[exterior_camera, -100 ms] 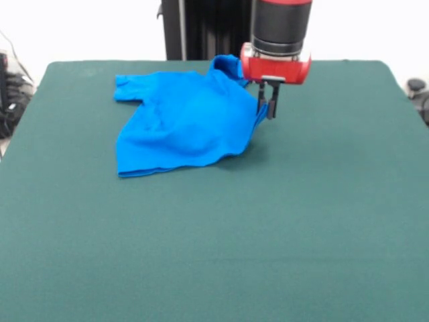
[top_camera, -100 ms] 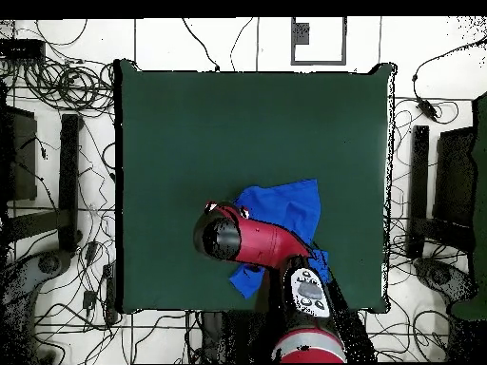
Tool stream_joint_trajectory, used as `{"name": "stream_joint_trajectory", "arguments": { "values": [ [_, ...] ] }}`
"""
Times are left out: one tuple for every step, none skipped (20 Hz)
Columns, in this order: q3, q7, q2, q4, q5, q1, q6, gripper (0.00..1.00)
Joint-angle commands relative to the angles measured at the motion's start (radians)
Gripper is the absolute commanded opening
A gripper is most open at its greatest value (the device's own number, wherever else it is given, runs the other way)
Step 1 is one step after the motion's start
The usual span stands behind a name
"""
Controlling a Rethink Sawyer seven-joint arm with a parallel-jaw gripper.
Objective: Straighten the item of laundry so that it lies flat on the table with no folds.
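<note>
Blue T-shirt (exterior_camera, -100 ms: 181,121) lying mostly spread out on the green desk (exterior_camera, -100 ms: 281,221), its side by the jaws lifted, with one sleeve spread out flat on the side away from the jaws (exterior_camera, -100 ms: 268,104). Nearest edge of the cloth drawn up into a raised peak right beside the jaws and just behind the red wrist. Jaws pointing straight down, close together with only a narrow gap, tips at the shirt's raised edge; cloth is pinched between them. Below the tips, a dark shadow on the felt at the shirt's hem. Seen from overhead, red and black arm (top_camera, -100 ms: 249,240) lying across the shirt (top_camera, -100 ms: 285,204) and hiding much of it, blue cloth showing on both sides of the arm. Beyond the desk's edges, cables (top_camera, -100 ms: 57,67) scattered over a white floor.
</note>
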Motion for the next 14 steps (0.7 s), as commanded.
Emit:
{"name": "stream_joint_trajectory", "arguments": {
  "values": [
    [0.027, 0.159, 0.015, -0.1, 0.05, 0.044, 0.147, 0.0],
    [0.026, 0.161, 0.016, -0.104, 0.05, 0.045, 0.15, 0.0],
    [0.025, 0.164, 0.018, -0.108, 0.05, 0.047, 0.155, 0.0],
    [0.024, 0.166, 0.021, -0.112, 0.049, 0.049, 0.155, 0.0],
    [0.025, 0.169, 0.024, -0.114, 0.049, 0.05, 0.155, 0.0],
    [0.025, 0.172, 0.027, -0.116, 0.049, 0.051, 0.153, 0.0],
    [0.023, 0.174, 0.03, -0.122, 0.049, 0.055, 0.154, 0.0],
    [0.023, 0.176, 0.032, -0.124, 0.048, 0.056, 0.154, 0.0],
    [0.022, 0.177, 0.032, -0.127, 0.048, 0.058, 0.156, 0.0],
    [0.021, 0.179, 0.033, -0.13, 0.048, 0.06, 0.158, 0.0],
    [0.019, 0.179, 0.035, -0.136, 0.048, 0.062, 0.164, 0.0],
    [0.019, 0.18, 0.036, -0.138, 0.049, 0.063, 0.166, 0.0],
    [0.018, 0.182, 0.036, -0.139, 0.05, 0.065, 0.168, 0.0],
    [0.018, 0.184, 0.038, -0.14, 0.051, 0.067, 0.167, 0.0]
  ]
}}
